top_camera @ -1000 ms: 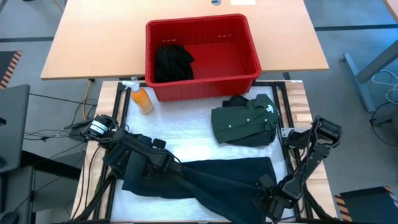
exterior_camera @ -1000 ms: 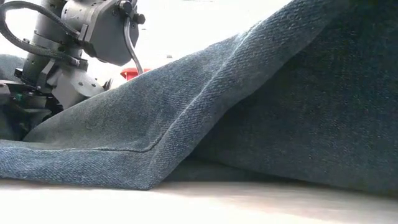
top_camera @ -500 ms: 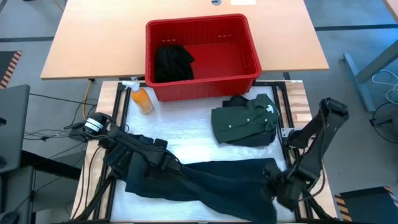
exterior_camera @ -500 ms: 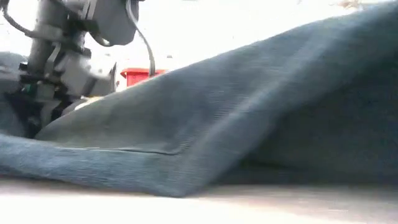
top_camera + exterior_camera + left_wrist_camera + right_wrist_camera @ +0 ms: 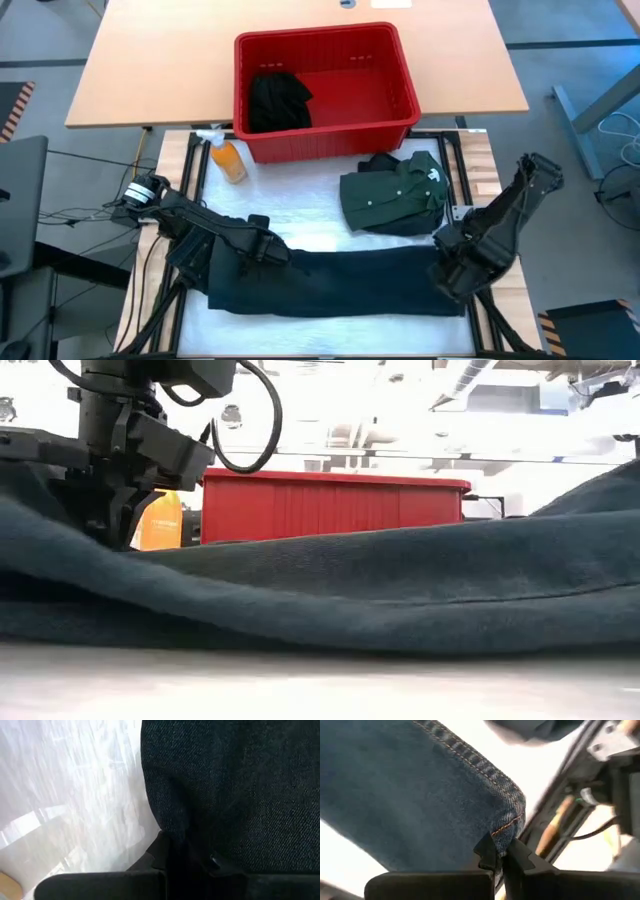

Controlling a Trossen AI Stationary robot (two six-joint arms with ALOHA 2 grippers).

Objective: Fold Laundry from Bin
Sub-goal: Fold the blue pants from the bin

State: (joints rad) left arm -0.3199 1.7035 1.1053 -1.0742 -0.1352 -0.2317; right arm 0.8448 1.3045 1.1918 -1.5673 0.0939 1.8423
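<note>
A pair of dark blue jeans (image 5: 335, 283) from the laundry lies in a long band across the white-covered table, filling the low view's foreground (image 5: 330, 585). My left gripper (image 5: 262, 250) is shut on its left end and my right gripper (image 5: 452, 268) on its right end; both point down. A folded dark green shirt (image 5: 392, 195) rests flat behind the jeans. At the far side stands the red bin (image 5: 325, 135), and a black garment (image 5: 277, 100) lies in its left half. My left gripper pinches the jeans between its two fingers (image 5: 167, 852) beside the cloth's left edge (image 5: 152, 822), coming from above. The cloth spreads away from the fingers; how many layers, I cannot tell. My right gripper pinches a hemmed corner of the jeans (image 5: 509, 826), orange stitching showing, between its two fingertips (image 5: 487, 851) from above. That corner is raised; the rest trails down to the table.
An orange spray bottle (image 5: 228, 158) stands by the bin's near left corner, seen also in the low view (image 5: 158, 520). Black frame rails (image 5: 455, 165) run along both sides of the white sheet. Bare sheet lies between the jeans and the bin.
My right gripper has risen and gone from the near edge toward the far right, bringing the jeans' right end with it. The jeans, slanting before, now stretch in a level band across the table. My left gripper has risen a little with the left end.
</note>
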